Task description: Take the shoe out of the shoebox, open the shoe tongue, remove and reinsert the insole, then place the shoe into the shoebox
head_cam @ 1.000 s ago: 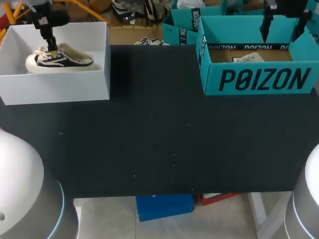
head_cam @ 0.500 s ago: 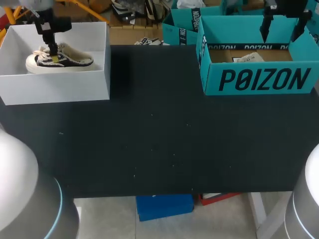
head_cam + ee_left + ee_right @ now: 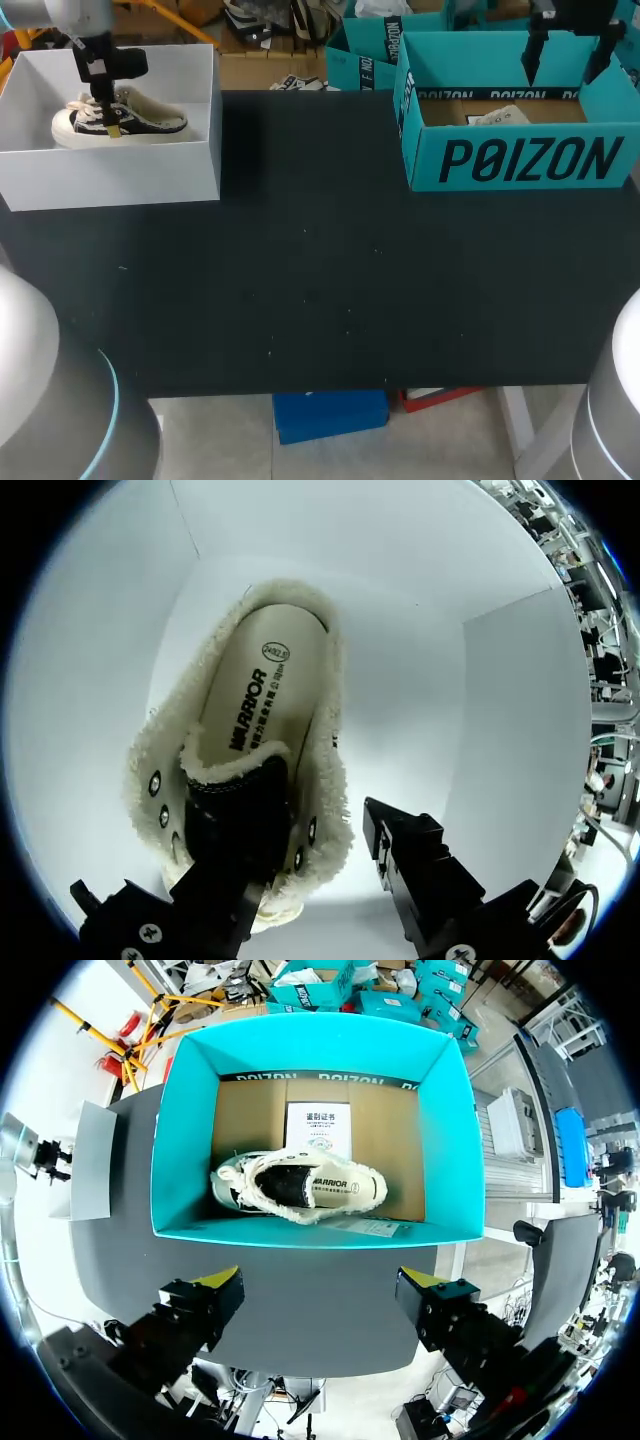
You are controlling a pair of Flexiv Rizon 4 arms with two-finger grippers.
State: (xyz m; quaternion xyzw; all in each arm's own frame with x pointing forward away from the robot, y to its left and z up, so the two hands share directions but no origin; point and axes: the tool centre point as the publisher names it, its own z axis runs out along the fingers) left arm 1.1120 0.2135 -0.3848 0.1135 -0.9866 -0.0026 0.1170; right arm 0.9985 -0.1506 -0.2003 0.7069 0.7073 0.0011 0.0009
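Where the white shoebox (image 3: 120, 175) sits at upper left of the head frame, the shoe (image 3: 125, 118) lies inside it on its sole, toe toward the frame's left. Left fingers (image 3: 420, 870) open, gripping nothing: one over the tongue, the other outside the fleece collar with a gap showing. Right fingers (image 3: 200, 1310) spread wide, empty, above the teal box (image 3: 310, 1232) at upper right of the counter (image 3: 320, 280); a second shoe (image 3: 300, 1185) lies inside.

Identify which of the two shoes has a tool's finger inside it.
The shoe in the white box: the left tool has one finger in its opening, the other outside. The other shoe, in the teal box, lies untouched.
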